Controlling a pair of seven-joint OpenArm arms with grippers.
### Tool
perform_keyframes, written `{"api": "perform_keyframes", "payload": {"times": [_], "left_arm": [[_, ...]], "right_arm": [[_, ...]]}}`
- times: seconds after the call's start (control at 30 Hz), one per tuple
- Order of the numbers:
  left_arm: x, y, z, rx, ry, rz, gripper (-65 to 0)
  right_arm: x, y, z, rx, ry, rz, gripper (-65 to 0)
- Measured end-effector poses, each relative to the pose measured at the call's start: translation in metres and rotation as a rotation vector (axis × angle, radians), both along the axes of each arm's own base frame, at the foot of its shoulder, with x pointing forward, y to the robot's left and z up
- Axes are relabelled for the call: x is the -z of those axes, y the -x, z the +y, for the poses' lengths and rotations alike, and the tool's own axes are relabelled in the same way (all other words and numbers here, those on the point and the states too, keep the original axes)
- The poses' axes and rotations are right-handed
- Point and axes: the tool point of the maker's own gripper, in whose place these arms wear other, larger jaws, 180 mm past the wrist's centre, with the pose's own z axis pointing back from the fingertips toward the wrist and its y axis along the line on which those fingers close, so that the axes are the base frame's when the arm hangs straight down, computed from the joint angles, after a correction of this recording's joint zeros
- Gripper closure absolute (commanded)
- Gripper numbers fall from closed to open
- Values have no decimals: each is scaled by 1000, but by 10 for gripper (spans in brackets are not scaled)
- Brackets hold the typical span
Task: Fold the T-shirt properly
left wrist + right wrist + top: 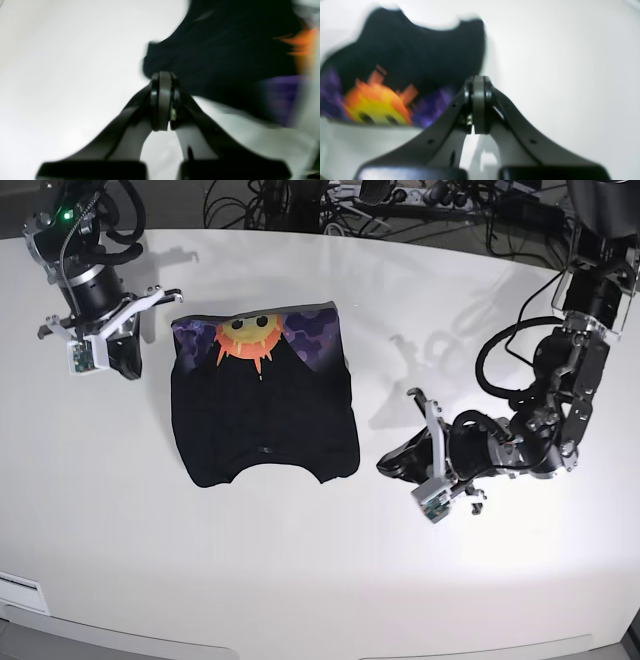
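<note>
Between the two sets of fingers, on the white surface (330,580), lies the T-shirt (265,405), folded into a rough rectangle w/ the orange sun-face print and purple clouds showing along its far edge, plain black fabric over the rest.

Left gripper (392,467) sits low over the surface, just beside the shirt's near corner but apart from it. In the left wrist view its fingers (160,100) are pressed together w/ nothing between them; the shirt (225,57) appears beyond and to one side of the tips, blurred, w/ orange and purple at the frame edge. White surface (62,75) fills the other side.

Right gripper (128,365) is up off to the other side of the shirt, near the printed end, not touching fabric. Right wrist view: fingers (478,100) also pressed together, empty. Shirt (420,55) lies ahead and to one side of the tips, sun face and clouds readable though soft-focus; bare surface (557,62) on the other side.

Cables (330,200) bunch at the far edge of the surface, well apart from both grippers.
</note>
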Motion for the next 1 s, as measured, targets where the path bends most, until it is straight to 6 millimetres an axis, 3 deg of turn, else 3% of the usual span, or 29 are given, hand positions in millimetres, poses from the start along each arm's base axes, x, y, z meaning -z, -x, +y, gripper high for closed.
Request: {"api": "perform_keyframes", "payload": {"times": [0.13,0.27,0.53,0.67,1.0], "left_arm": [[-9,36,18,14,101,69,0],[-22,73,28,34,183,125,0],[-15,162,40,52,135,211,0],[-17,198,43,36,109,241,0],[18,274,62,-81,32,489,0]], "right_arm": [[5,22,-9,29,3,48,0],[30,59,-15,48,4,198,0],[56,121,-11,47,-20,398,0],[59,141,-3,24,-67,456,0],[69,204,3,3,-79,652,0]]}}
